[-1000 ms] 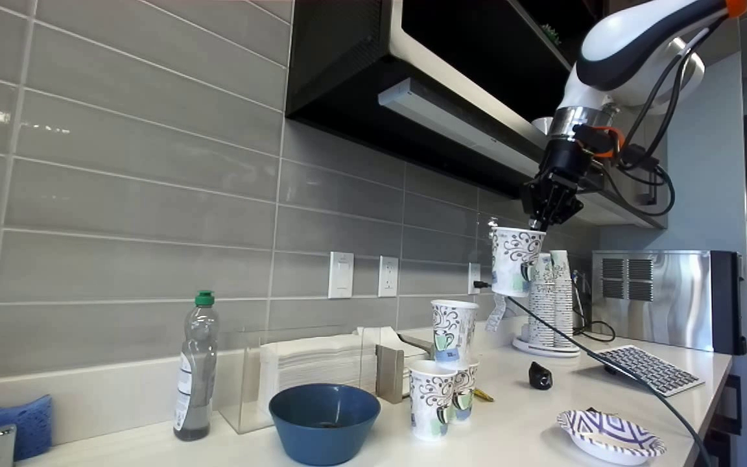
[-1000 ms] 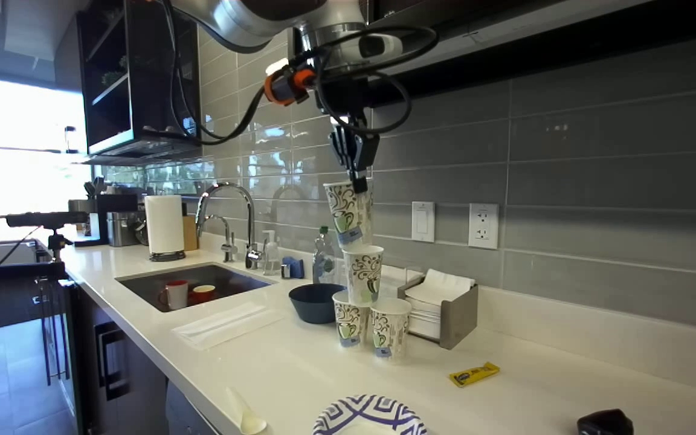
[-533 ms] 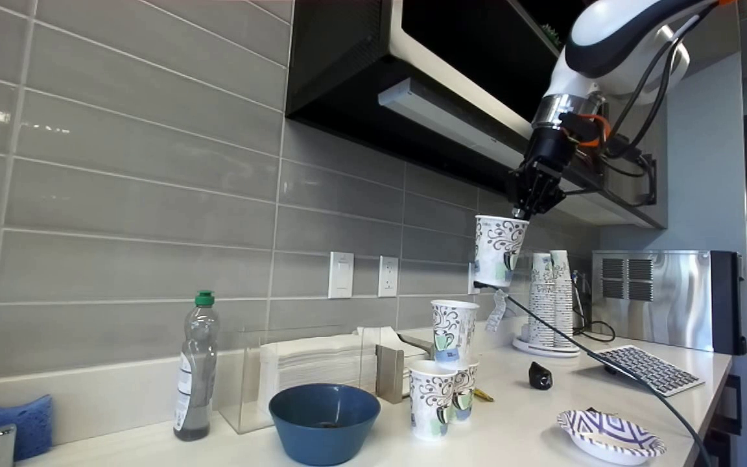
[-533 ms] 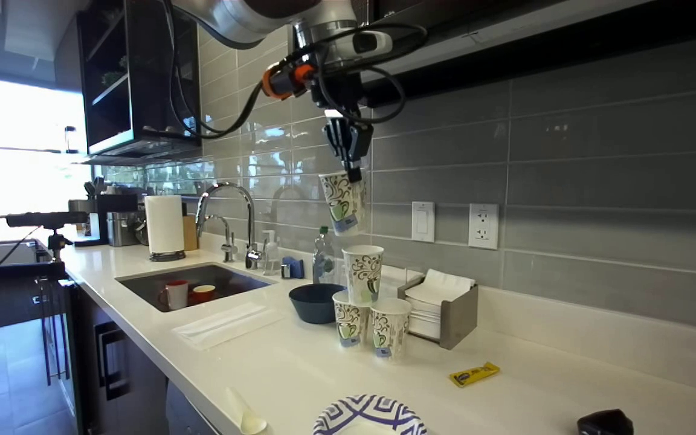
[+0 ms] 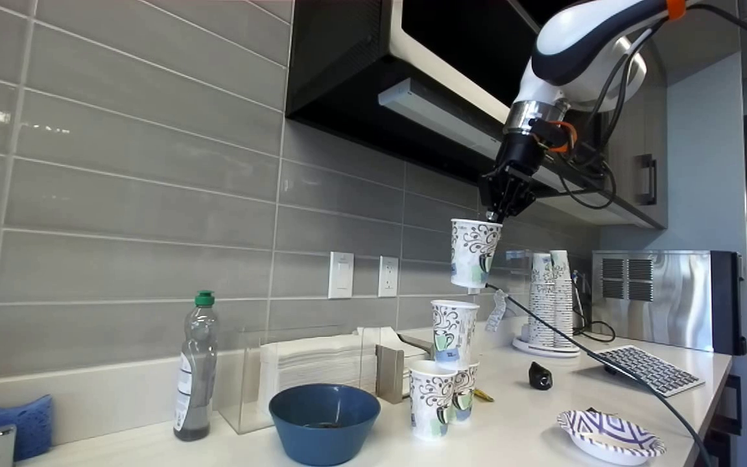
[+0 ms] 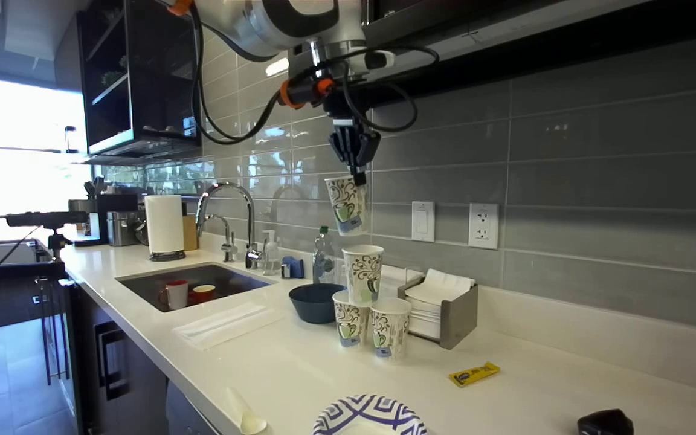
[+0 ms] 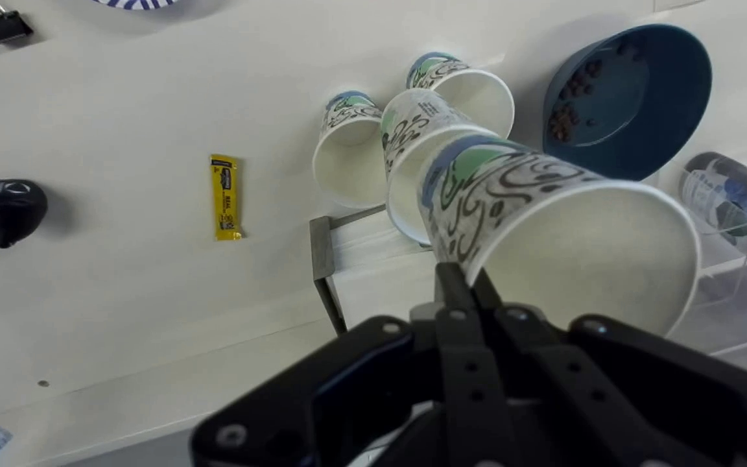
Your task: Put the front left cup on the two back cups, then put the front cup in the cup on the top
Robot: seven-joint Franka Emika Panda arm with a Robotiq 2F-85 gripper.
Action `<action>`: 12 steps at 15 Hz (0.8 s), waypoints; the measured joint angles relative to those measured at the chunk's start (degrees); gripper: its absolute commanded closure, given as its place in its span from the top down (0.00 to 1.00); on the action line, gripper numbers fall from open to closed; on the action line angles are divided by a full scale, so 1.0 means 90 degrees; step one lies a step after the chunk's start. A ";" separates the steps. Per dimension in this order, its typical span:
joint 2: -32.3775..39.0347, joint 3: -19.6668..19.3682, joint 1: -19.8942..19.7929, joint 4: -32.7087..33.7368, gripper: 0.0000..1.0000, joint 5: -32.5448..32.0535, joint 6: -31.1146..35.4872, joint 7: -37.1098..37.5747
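While pinching front cup (image 5: 474, 254) by the rim in pincer (image 7: 469, 280), likely needs lowering, slightly left in an exterior view, into top cup (image 5: 454, 335) below, upright on two back cups (image 5: 430, 403).

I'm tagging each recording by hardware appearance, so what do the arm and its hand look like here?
The arm has rounded white shells with black trim, a silver metal collar near the wrist, and orange bands. Black cables loop loosely beside it. The hand is black, with jointed bars, round screw heads and slim fingers. No lettering is legible.
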 measured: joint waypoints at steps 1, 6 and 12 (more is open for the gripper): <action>0.0104 0.0001 0.0003 0.0082 0.01 -0.0001 0.0000 -0.0054; 0.0544 0.0000 0.0003 0.0437 0.01 -0.0013 -0.0005 -0.0262; 0.0811 0.0000 0.0003 0.0686 0.01 -0.0013 -0.0239 -0.0438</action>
